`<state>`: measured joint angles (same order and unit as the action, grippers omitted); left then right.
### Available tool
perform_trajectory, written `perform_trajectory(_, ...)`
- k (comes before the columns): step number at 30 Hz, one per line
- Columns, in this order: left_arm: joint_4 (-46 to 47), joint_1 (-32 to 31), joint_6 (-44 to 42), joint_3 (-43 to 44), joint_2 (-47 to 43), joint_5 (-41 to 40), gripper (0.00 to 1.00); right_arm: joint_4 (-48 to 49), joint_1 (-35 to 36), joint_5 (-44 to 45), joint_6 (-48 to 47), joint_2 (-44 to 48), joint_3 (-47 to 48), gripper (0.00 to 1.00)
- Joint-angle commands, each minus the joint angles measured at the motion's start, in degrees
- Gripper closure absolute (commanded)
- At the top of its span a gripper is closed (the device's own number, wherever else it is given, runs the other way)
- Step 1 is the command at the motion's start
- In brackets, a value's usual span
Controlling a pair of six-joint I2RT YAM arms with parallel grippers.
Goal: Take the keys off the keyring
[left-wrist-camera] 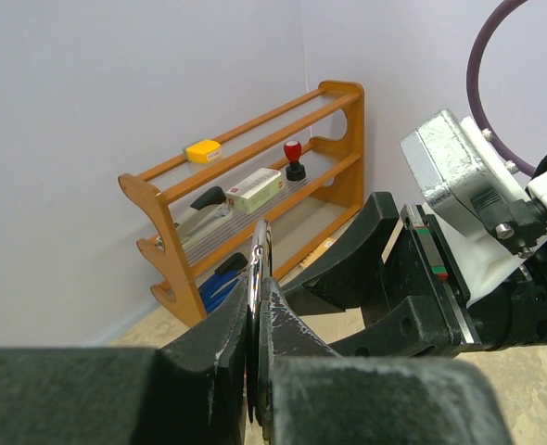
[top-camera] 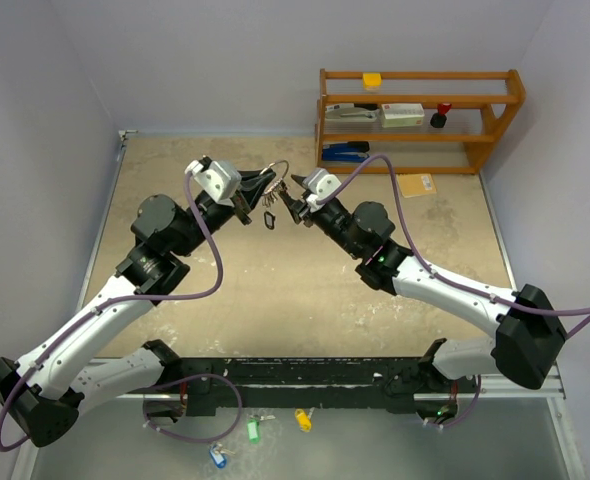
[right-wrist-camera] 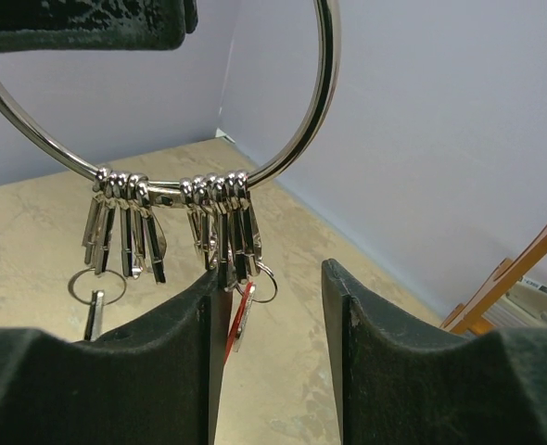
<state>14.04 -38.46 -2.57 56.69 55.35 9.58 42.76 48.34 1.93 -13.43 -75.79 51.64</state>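
My left gripper (top-camera: 266, 186) is shut on the keyring (top-camera: 278, 171) and holds it in the air above the table. In the left wrist view the silver ring (left-wrist-camera: 261, 243) stands edge-on between the shut fingers (left-wrist-camera: 227, 324). The keys (top-camera: 271, 213) hang from the bottom of the ring. In the right wrist view the ring (right-wrist-camera: 327, 83) carries two bunches of silver keys (right-wrist-camera: 125, 232), and a red tag (right-wrist-camera: 240, 311) hangs under the right bunch. My right gripper (right-wrist-camera: 272, 297) is open just below the right bunch, its left finger (right-wrist-camera: 176, 371) touching the key tips. It faces the left gripper (top-camera: 270, 172).
A wooden shelf (top-camera: 420, 120) with a stapler, a box and a red-topped stamp stands at the back right. A tan envelope (top-camera: 416, 185) lies before it. Green (top-camera: 253, 430), yellow (top-camera: 302, 420) and blue (top-camera: 217, 457) tagged keys lie below the arm bases.
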Motion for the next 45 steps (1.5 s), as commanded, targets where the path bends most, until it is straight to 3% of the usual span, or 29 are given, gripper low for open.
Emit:
perform_trajectory(1,4.8,-0.4,0.7,0.4,-1.3,-0.6,1.00,2.7,0.1,0.1,0.4,0.5,2.0,0.55)
perform_trajectory(7,5.0,-0.4,0.7,0.4,-1.3,-1.0,1.00,2.2,0.1,0.2,0.9,0.4,2.0,0.55)
perform_trajectory(13,5.6,-0.4,0.7,0.5,-1.4,-0.8,1.00,2.1,0.2,-0.2,1.5,0.3,1.5,0.47)
perform_trajectory(23,6.2,-0.4,1.2,0.5,-1.6,-0.7,1.00,1.6,0.1,-0.2,1.9,0.0,1.7,0.50)
perform_trajectory(27,6.1,-0.4,1.2,0.3,-1.5,-0.8,1.00,1.6,0.1,0.6,1.8,0.1,2.0,0.62)
perform_trajectory(29,6.2,-0.4,1.2,0.2,-1.6,-1.0,1.00,0.8,0.1,0.9,1.5,0.0,2.4,0.76)
perform_trajectory(31,6.3,-0.4,1.2,0.2,-1.7,-1.5,1.00,-0.1,0.1,1.7,1.2,-0.1,2.9,0.97)
perform_trajectory(32,6.3,-0.4,1.3,0.3,-1.8,-2.0,1.00,-0.7,0.1,2.5,0.9,-0.1,3.0,1.00)
perform_trajectory(34,6.1,-0.4,1.2,0.4,-1.9,-3.4,1.00,-1.8,0.2,5.2,0.0,0.3,3.2,1.00)
perform_trajectory(45,4.2,-0.4,1.4,-2.7,-2.9,-8.3,0.73,-13.2,0.1,19.0,-9.9,8.0,7.2,1.00)
